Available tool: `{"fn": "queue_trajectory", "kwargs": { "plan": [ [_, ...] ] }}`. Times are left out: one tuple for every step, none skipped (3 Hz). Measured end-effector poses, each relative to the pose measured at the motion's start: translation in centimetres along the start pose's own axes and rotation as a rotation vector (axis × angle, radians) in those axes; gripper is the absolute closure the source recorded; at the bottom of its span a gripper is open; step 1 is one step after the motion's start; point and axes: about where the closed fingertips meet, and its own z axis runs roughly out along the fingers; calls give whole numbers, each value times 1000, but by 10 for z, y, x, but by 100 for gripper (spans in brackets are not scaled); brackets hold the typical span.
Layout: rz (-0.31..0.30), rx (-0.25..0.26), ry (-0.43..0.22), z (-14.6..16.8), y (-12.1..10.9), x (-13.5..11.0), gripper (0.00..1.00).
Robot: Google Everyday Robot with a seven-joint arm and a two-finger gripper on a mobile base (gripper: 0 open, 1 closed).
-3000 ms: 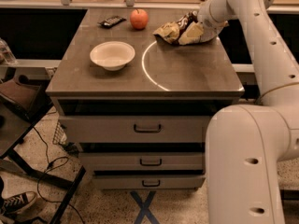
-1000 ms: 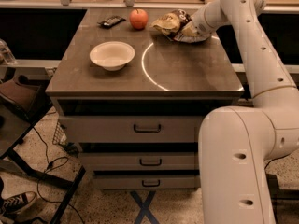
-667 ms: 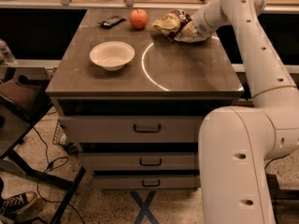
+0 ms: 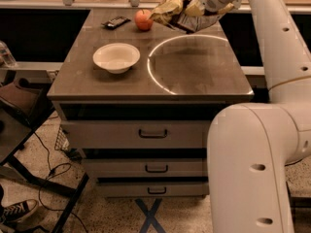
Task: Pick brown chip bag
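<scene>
1. At centre, a grey cabinet [image 4: 87,84] with three handled drawers, a ring of light [image 4: 148,68] on its top.
2. At 6 o'clock, speckled floor [image 4: 107,212] with a blue taped X [image 4: 150,218].
3. At 7 o'clock, a black cable [image 4: 48,171] and a sneaker [image 4: 17,211].
4. At 9 o'clock, a dark stand [image 4: 19,130].
5. At 11 o'clock, a counter [image 4: 43,4], dark underneath.
6. At 1 o'clock, gripper [image 4: 193,9] above the cabinet's far edge, clamped on the bag [image 4: 169,8].

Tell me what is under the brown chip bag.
Only bare tabletop near its back edge; the brown chip bag hangs raised in the gripper. The grip itself is covered.
</scene>
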Motion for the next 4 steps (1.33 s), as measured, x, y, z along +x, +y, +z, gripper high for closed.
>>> {"fn": "queue_trajectory", "kwargs": {
  "plan": [
    [-15, 4, -55, -26, -3, -29, 100],
    [-10, 8, -125, -53, -7, -49, 100],
    [-6, 29, -177, -82, -13, -65, 100],
    [-6, 32, -184, -86, -14, -68, 100]
  ]
}}
